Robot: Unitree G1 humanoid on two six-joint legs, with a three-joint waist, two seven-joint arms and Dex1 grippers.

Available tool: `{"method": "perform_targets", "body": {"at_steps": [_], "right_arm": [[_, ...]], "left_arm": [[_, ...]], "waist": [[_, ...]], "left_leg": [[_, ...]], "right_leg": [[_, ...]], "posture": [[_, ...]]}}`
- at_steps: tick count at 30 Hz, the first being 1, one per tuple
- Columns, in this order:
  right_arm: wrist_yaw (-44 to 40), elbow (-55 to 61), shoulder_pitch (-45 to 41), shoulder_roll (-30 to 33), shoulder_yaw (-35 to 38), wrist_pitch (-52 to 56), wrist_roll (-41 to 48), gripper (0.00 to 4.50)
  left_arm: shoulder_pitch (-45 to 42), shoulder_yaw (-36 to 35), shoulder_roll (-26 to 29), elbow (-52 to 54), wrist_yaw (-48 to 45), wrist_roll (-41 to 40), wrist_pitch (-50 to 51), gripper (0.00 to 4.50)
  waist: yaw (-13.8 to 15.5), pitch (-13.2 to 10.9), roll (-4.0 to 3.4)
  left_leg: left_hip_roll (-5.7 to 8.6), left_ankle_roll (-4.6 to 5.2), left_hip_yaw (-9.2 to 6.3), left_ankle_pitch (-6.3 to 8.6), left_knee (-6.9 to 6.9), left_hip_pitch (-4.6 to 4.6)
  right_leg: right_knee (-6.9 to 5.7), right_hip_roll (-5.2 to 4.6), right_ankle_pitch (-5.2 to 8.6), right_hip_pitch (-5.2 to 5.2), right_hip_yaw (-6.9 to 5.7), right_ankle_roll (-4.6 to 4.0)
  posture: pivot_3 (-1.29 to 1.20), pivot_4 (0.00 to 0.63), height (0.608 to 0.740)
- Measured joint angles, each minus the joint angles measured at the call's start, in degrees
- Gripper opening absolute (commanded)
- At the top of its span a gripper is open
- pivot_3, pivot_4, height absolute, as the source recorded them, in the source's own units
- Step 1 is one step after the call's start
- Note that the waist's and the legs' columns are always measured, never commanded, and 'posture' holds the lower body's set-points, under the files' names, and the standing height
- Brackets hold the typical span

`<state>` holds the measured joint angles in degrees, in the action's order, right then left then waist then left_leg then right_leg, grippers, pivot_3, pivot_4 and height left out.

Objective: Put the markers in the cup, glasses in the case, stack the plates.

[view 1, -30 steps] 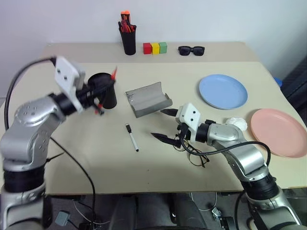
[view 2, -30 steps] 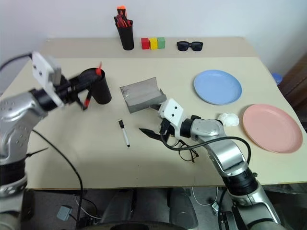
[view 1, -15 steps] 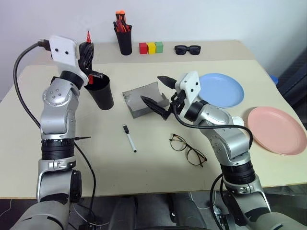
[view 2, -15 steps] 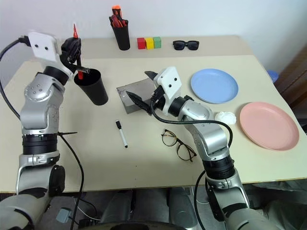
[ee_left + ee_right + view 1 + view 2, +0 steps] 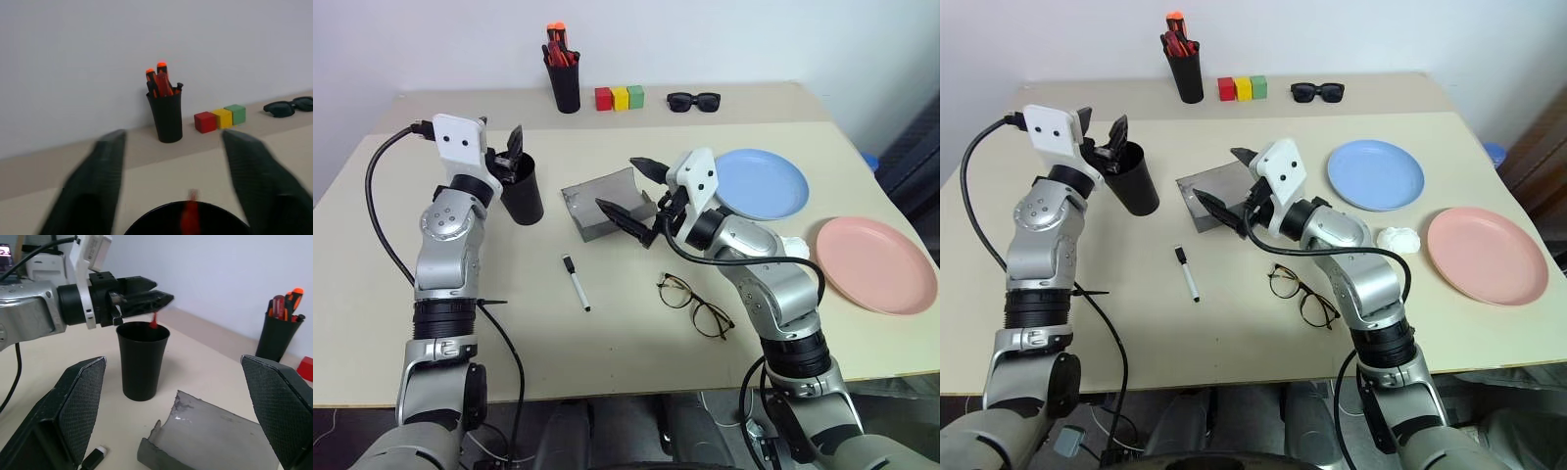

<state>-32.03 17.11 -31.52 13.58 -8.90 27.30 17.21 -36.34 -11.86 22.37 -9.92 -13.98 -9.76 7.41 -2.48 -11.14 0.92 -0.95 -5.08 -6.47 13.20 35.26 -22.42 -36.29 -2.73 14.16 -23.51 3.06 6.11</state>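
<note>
The glasses (image 5: 695,305) lie flat at 5 o'clock of table centre, near the front edge (image 5: 636,390); a careless sweep of the right arm could push them off. The white marker (image 5: 576,282) lies at 7 o'clock, with open table around it. The right gripper (image 5: 631,190) hangs with jaws spread and empty over the grey case (image 5: 607,202), whose lid is open; a low descent could knock it. The left gripper (image 5: 1102,145) stands released just over the black cup (image 5: 1130,179) at 10 o'clock. The red-tipped marker (image 5: 153,322) shows at the cup's rim; withdrawing low could tip the cup. The blue plate (image 5: 762,184) at 2 o'clock and the pink plate (image 5: 877,264) at 3 o'clock lie apart; the pink one sits close to the right edge.
</note>
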Motion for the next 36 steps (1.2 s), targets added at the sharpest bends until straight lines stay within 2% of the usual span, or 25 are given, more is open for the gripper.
{"method": "perform_targets", "body": {"at_steps": [4, 8, 9, 13, 16, 18, 22, 25, 29, 31, 35, 36], "right_arm": [[-0.5, 0.0, 0.8, 0.1, -0.3, 0.0, 0.0, 4.50], [-1.4, 0.1, 1.9, 1.0, -0.9, 0.2, 0.0, 4.50], [-2.0, 0.3, 2.3, 1.8, -1.0, 0.2, 0.0, 4.50], [-3.3, 0.6, 3.9, 5.2, -0.5, 0.2, -0.1, 4.50], [-4.8, 0.7, 4.4, 8.1, 0.6, 0.2, 0.0, 4.50], [-5.5, 0.7, 4.6, 9.8, 1.7, 0.2, 0.0, 4.50], [-7.5, 0.7, 4.5, 10.2, 2.0, 0.2, 0.6, 4.50], [-9.2, 0.6, 4.5, 10.8, 2.0, 0.1, 1.0, 4.50], [-11.3, 0.3, 4.2, 11.3, 1.2, -0.3, 1.0, 4.50], [-11.9, -0.1, 4.1, 11.3, 1.0, -0.4, 1.0, 4.50], [-12.4, -0.4, 4.1, 11.1, 0.1, -0.8, 1.0, 4.50], [-12.4, -0.4, 4.1, 11.0, -0.1, -0.8, 1.0, 4.50]], "left_arm": [[0.0, -0.4, -0.3, 0.1, 0.0, -1.0, 0.1, 3.34], [0.3, -0.8, -0.6, 6.7, -2.3, -5.6, 3.2, 3.34], [1.1, -0.5, 0.2, 11.1, -4.2, -8.1, 6.0, 3.34], [5.7, 0.6, 4.5, 24.1, -9.3, -15.1, 17.1, 4.47], [12.1, 2.3, 10.1, 32.7, -8.3, -16.5, 29.5, 4.47], [14.4, 2.9, 11.4, 35.2, -5.5, -16.1, 37.2, 4.47], [14.6, 2.6, 7.9, 39.9, 1.1, -18.2, 53.2, 4.47], [14.2, 2.1, 4.6, 42.9, 3.9, -19.9, 62.0, 4.47], [14.4, 1.5, 1.2, 44.6, 6.2, -20.8, 80.2, 4.47], [14.3, 1.4, 0.5, 44.6, 6.7, -20.7, 83.8, 4.47], [14.3, 2.2, 0.9, 43.6, 7.0, -21.4, 84.6, 4.47], [14.2, 2.7, 0.9, 43.3, 7.2, -21.6, 84.6, 4.23]], "waist": [[0.0, 0.0, 0.00], [0.0, 0.0, 0.00], [0.0, 0.0, 0.00], [-0.1, 0.0, -0.01], [-0.5, 0.0, -0.04], [-0.3, 0.0, -0.04], [0.0, 0.0, 0.00], [0.0, 0.0, 0.00], [-0.4, 0.0, 0.00], [-0.3, 0.0, -0.01], [-0.1, 0.0, -0.01], [0.0, 0.0, 0.00]], "left_leg": [[0.00, 0.00, 0.00, 0.00, 0.00, 0.00], [0.00, 0.00, -0.01, 0.00, 0.00, -0.01], [0.00, 0.00, -0.01, 0.00, -0.01, -0.02], [0.00, 0.00, -0.01, 0.00, -0.02, 0.04], [-0.02, 0.01, -0.01, 0.01, -0.02, 0.09], [-0.01, 0.01, -0.01, 0.00, 0.00, 0.08], [0.00, 0.01, -0.04, 0.01, 0.03, 0.03], [-0.01, 0.01, -0.04, 0.01, 0.01, 0.04], [-0.01, 0.01, -0.05, 0.01, 0.00, 0.07], [-0.01, 0.01, -0.07, 0.01, 0.00, 0.07], [0.00, 0.00, -0.06, 0.01, 0.01, 0.06], [0.00, 0.00, -0.06, 0.01, 0.01, 0.06]], "right_leg": [[0.00, 0.00, 0.00, 0.00, 0.00, 0.00], [0.00, 0.00, 0.00, 0.00, 0.00, 0.00], [0.01, -0.01, 0.00, 0.00, 0.00, 0.00], [-0.03, -0.01, 0.01, 0.01, 0.01, 0.00], [-0.07, 0.03, 0.02, 0.02, 0.03, -0.01], [-0.07, 0.03, 0.02, 0.03, 0.02, -0.02], [-0.01, 0.02, 0.02, 0.07, 0.01, 0.00], [0.00, 0.02, 0.02, 0.06, 0.00, 0.00], [-0.04, 0.05, 0.02, 0.03, 0.00, -0.01], [-0.04, 0.04, 0.02, 0.03, 0.00, -0.01], [-0.02, 0.03, 0.02, 0.04, 0.00, -0.02], [-0.02, 0.03, 0.02, 0.04, 0.00, -0.02]], "posture": [[0.00, 0.150, 0.740], [0.00, 0.150, 0.740], [0.00, 0.150, 0.740], [0.00, 0.150, 0.740], [0.00, 0.150, 0.740], [0.00, 0.150, 0.740], [0.00, 0.150, 0.740], [0.00, 0.150, 0.740], [0.00, 0.150, 0.740], [0.00, 0.150, 0.740], [0.00, 0.150, 0.740], [0.00, 0.150, 0.740]]}}
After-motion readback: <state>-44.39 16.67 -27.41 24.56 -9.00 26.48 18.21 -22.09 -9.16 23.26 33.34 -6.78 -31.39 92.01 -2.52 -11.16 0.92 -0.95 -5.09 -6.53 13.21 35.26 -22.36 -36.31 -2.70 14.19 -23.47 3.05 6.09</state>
